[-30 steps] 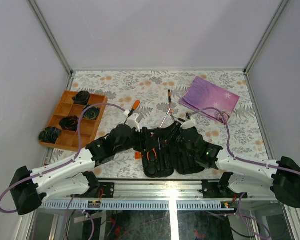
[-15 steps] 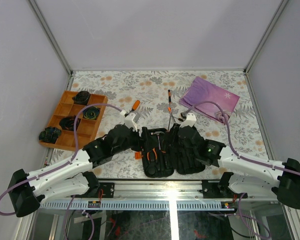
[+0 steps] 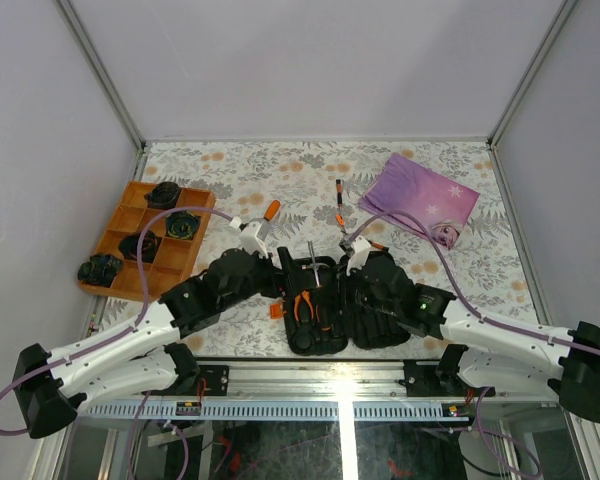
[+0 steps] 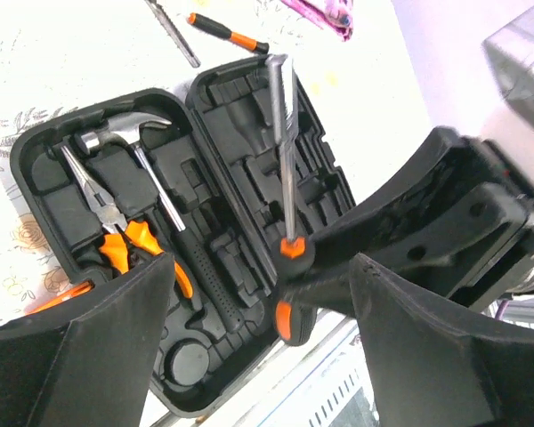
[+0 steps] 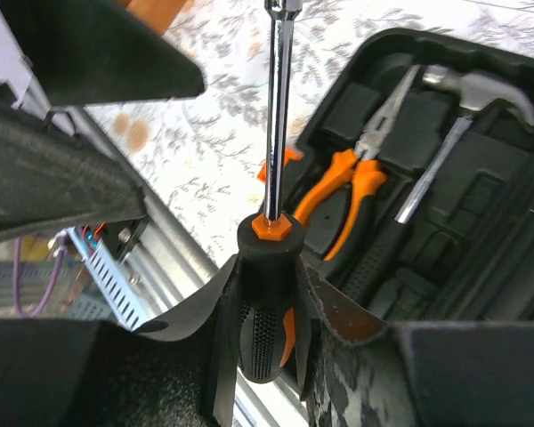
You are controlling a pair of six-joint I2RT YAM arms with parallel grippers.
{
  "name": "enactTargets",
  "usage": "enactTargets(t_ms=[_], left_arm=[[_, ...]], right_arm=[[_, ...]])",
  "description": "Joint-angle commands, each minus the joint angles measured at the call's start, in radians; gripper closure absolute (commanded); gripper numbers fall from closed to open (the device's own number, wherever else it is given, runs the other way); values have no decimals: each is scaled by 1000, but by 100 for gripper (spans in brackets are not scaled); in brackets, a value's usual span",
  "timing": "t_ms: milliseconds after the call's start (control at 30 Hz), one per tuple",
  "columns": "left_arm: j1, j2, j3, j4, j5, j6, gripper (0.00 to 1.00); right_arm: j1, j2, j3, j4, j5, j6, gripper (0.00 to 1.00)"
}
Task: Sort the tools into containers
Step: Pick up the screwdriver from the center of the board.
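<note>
- Two arms reach over the open case (image 3: 315, 338), which lies at the near middle of the table (image 3: 280, 165); both halves show black moulded slots; a small orange latch (image 3: 276, 310) sits on its left edge.
- The right gripper (image 5: 271, 331) is clamped on the black-and-orange handle of a screwdriver (image 5: 265, 302), one finger on each side; the steel shaft sticks straight out ahead of the fingers.
- Seen from the left wrist, this screwdriver hangs over the case's right half, handle at the near rim, shaft pointing to the far rim; whether it touches the moulding I cannot tell.
- The left gripper (image 4: 262, 261) has its jaws wide apart with nothing between them; it hovers by the case's left half.
- That left half holds the pliers (image 4: 107, 213) and the hammer (image 4: 116, 132), side by side in their slots; the hammer's steel head is at the far end, and the pliers' orange grips are toward the near end.
- At least three more screwdrivers lie loose on the table beyond the case, among them an orange one (image 3: 270, 210) just past the left wrist; a thin one (image 3: 339, 192) further right, lengthwise, apart from the case.
- A purple cloth (image 3: 420, 195) lies at the far right; an orange tray (image 3: 128, 215) with black lumps (image 3: 138, 244) sits at the left, well apart from the case.
</note>
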Motion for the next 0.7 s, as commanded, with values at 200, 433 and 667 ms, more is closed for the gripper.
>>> enactTargets(t_ms=[200, 433, 667], left_arm=[[3, 34, 29, 98, -44, -41, 33], [3, 38, 12, 104, -34, -54, 59], [3, 33, 12, 110, -19, -51, 86]], right_arm=[[0, 66, 40, 228, -288, -28, 100], [0, 50, 33, 260, -278, -12, 100], [0, 43, 32, 222, -214, -17, 99]])
